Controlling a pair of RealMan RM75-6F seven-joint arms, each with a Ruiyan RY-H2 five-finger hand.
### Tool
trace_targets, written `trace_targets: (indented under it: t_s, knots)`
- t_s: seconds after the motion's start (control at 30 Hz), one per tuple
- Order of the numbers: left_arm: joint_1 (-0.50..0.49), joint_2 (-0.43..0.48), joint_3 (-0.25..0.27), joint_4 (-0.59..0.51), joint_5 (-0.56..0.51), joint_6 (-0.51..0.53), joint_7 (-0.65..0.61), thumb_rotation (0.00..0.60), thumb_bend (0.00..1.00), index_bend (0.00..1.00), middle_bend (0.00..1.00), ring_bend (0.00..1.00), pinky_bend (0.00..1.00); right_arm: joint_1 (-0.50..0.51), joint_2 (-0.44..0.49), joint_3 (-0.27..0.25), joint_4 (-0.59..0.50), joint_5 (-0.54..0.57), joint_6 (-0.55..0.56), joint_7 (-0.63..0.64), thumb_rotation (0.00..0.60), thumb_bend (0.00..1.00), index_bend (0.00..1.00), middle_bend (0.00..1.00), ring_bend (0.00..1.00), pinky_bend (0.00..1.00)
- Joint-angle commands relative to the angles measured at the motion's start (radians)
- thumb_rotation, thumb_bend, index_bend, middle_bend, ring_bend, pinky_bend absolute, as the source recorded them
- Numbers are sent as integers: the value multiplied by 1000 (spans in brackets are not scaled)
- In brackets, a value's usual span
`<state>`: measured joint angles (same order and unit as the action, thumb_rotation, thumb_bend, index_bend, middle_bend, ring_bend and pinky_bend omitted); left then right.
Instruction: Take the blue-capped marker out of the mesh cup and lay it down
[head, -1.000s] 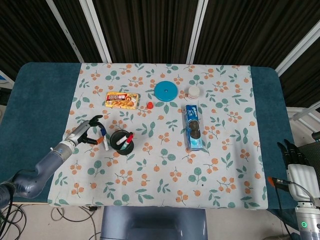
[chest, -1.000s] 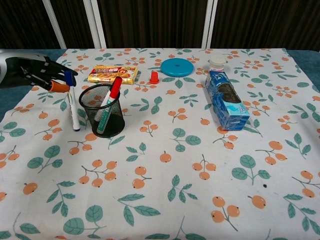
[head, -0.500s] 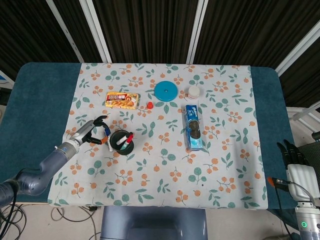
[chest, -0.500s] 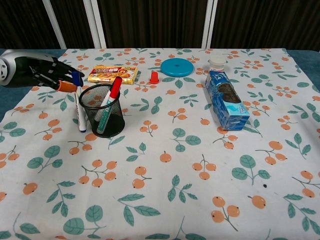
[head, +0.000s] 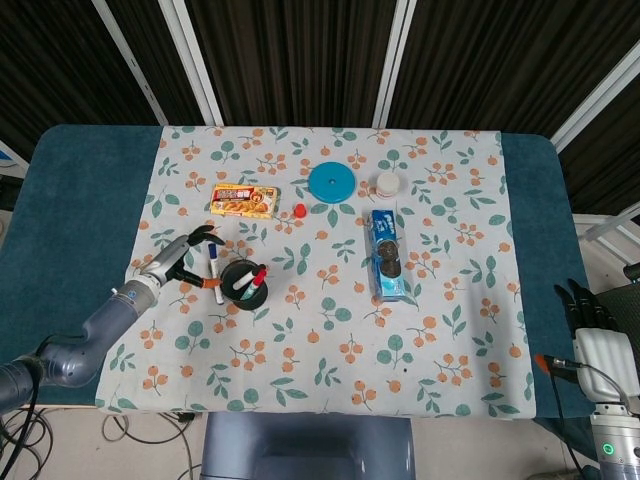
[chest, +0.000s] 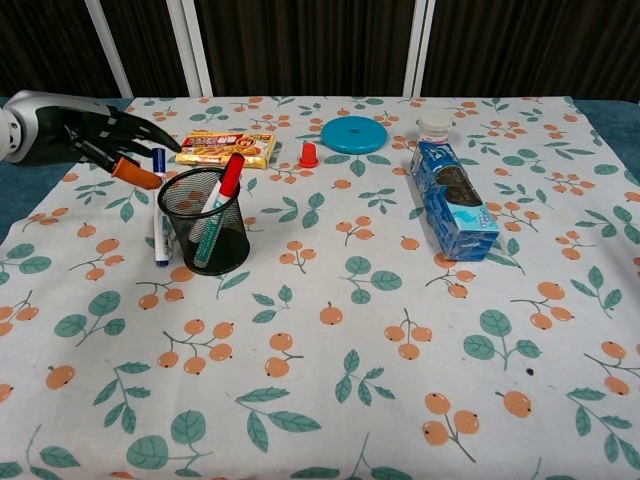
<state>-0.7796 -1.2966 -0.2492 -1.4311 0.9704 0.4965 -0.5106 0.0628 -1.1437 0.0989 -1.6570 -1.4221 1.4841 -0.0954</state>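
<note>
Beside the mesh cup, the left hand is letting go of the blue-capped marker.
Half a second ago its fingers were pinching the cap; now they are spreading apart, and the marker is still tilted up just left of the cup, so the laying-down isn't done yet. Right hand is idling at the near right, fingers hard to read.

Black wire-mesh cup; matt printed cloth; glossy plastic biscuit wrapper.

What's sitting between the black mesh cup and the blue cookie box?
Nothing: in the chest view, only bare floral cloth lies between the mesh cup and the cookie box.
</note>
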Motion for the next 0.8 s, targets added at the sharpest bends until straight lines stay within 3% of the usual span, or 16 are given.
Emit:
trace_targets:
  t_s: [0.03,0.23,0.43,0.6,0.8]
  knots:
    - [18,21,-20,-35,12,93,42,600,130,153,0,0,0,0,0,0,0,-1,0,1,600,116,96,9,62,175]
    - [56,78,-29,-133,43,258,152,600,129,150,0,0,0,0,0,0,-2,1,-1,-2,600,116,96,9,62,175]
    - [103,152,13,-219,70,392,336,600,177,166,0,0,0,-1,-2,0,-1,1,3,-4,600,116,96,9,62,175]
    - [173,194,67,-313,64,591,576,600,182,169,0,0,0,-1,-4,0,1,-1,4,-7,600,116,96,9,62,175]
    - [319,174,175,-323,224,854,725,600,182,169,0,0,0,-1,-6,1,0,-3,8,-9,600,117,96,9,62,175]
